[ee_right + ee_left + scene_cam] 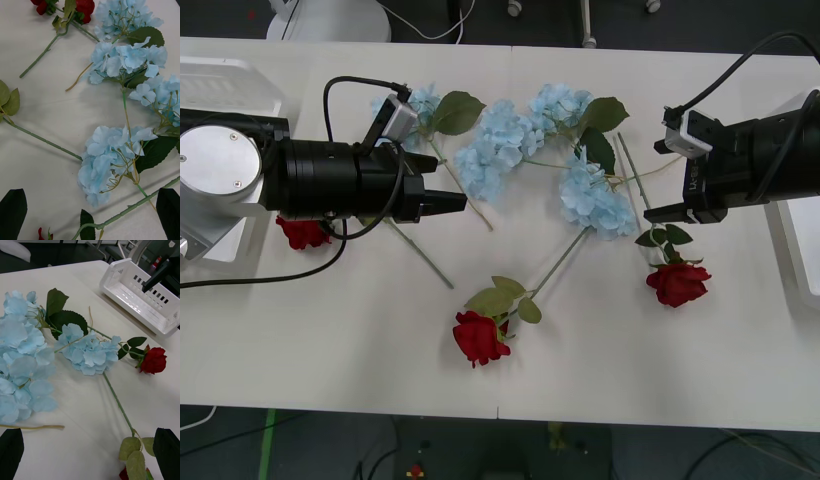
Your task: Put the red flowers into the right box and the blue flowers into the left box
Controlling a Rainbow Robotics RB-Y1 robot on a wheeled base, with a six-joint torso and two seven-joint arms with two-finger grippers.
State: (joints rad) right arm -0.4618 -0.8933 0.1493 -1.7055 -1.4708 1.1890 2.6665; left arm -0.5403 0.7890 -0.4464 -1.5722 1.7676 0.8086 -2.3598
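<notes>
Glossy white plastic box [131, 292]; seemingly cloth petals [88, 352]

The front view looks steeply down from above both arms onto the counter [600, 390]. The right wrist view sits close over the surface, facing the blue flowers [108, 161] just ahead of the right hand [90, 213]. The left wrist view looks low across the counter from the left hand [90, 453] toward the right box [140, 296] well beyond it. All three share the blue flowers.
</notes>
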